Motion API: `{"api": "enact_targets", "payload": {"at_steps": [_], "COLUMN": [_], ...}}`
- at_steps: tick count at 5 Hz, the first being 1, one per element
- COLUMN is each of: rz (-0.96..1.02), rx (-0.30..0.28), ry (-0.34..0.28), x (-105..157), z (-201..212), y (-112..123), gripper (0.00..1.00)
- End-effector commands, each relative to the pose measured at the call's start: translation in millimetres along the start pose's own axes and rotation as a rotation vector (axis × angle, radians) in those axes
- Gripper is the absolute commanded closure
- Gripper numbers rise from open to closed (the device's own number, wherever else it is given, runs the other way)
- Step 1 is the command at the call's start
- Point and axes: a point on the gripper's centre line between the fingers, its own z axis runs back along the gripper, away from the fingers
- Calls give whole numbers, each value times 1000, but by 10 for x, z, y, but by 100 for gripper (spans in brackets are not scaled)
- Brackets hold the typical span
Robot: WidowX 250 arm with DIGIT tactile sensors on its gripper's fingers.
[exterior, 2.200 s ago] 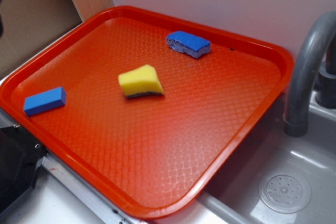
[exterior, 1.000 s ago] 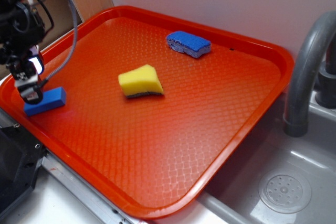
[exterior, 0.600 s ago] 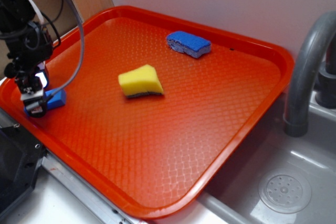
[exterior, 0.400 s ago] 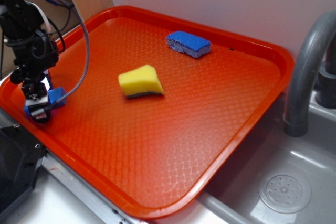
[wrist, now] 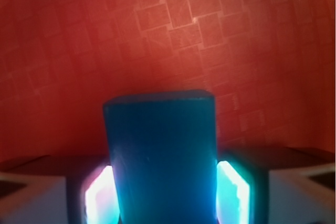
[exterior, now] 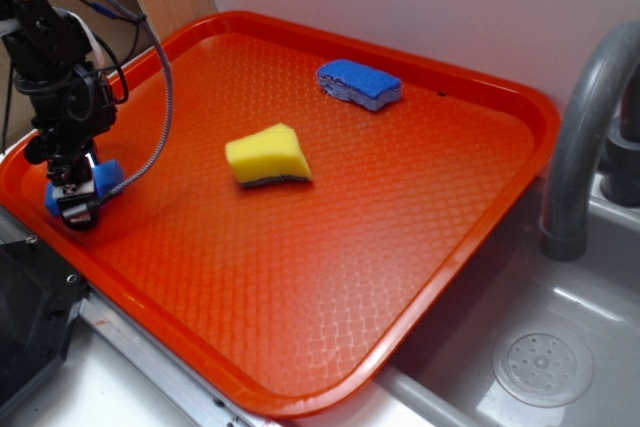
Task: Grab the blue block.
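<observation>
The gripper (exterior: pixel 78 197) is clamped on the blue block (exterior: pixel 108 176) at the tray's (exterior: pixel 300 297) left edge. In the wrist view, both fingers (wrist: pixel 100 192) press the block's (wrist: pixel 163 156) sides. 2 sponges (exterior: pixel 268 155) lie farther along the tray.

tray (exterior: pixel 440 237): set beside the sink (exterior: pixel 560 347), which lies to its right.
block (exterior: pixel 105 176): placed at the tray's left edge, between the fingers of the gripper (exterior: pixel 72 197).
wrist view: the block (wrist: pixel 160 156) is seen between both fingers (wrist: pixel 100 192), over the tray floor (wrist: pixel 173 24).
wedge sponge (exterior: pixel 267 155): laid near the tray's middle.
wavy sponge (exterior: pixel 359 83): laid toward the far edge, behind the wedge sponge.
faucet (exterior: pixel 585 137): stood at the right, behind the sink.
</observation>
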Motion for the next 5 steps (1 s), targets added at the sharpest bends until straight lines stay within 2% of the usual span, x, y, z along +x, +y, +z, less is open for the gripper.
{"api": "enact_targets", "payload": {"at_steps": [1,2,3,4,5], "rz": [103,359,557,604,630], "rx": [67,97,62,-25,-49], "ry": [15,43,-7,-93,-143], "x": [51,161,304,406,441], "z": [315,829,1365,1909,2287], "y": [-98,-114,-210,-426,-482], "gripper": [100,100,100,100,100]}}
